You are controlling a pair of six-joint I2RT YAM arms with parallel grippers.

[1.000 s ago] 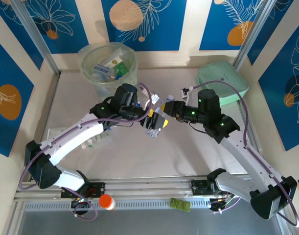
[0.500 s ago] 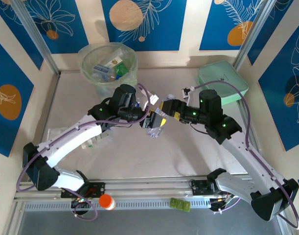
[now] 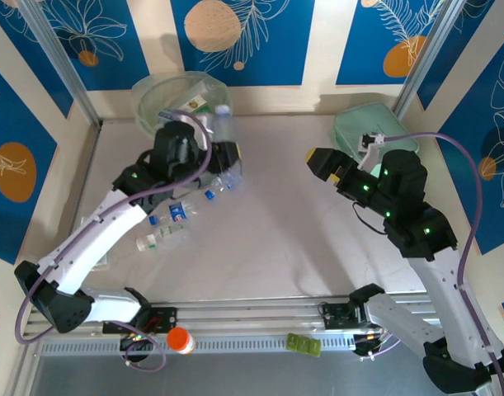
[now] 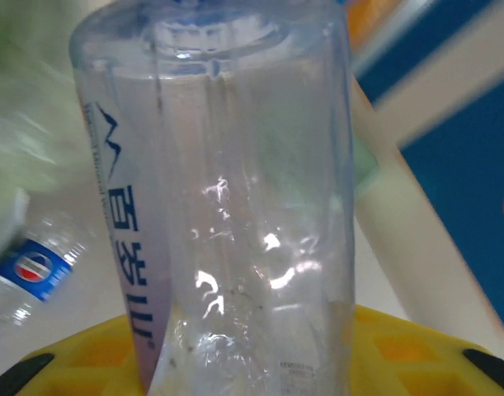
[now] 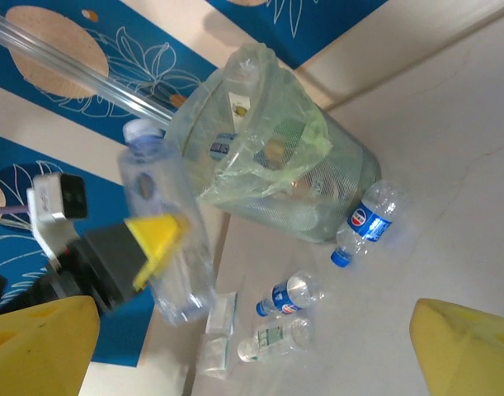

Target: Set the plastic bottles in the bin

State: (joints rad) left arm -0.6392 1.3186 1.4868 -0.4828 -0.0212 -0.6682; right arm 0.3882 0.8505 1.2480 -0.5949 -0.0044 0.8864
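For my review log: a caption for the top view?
Left gripper holds a clear bottle beside the bin; right gripper open, empty.

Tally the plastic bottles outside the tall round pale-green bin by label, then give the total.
Clear plastic bottles with blue labels, on the table: 2
Clear plastic bottle with green label, on the table: 1
Clear bottle in the left gripper: 1
Total: 4
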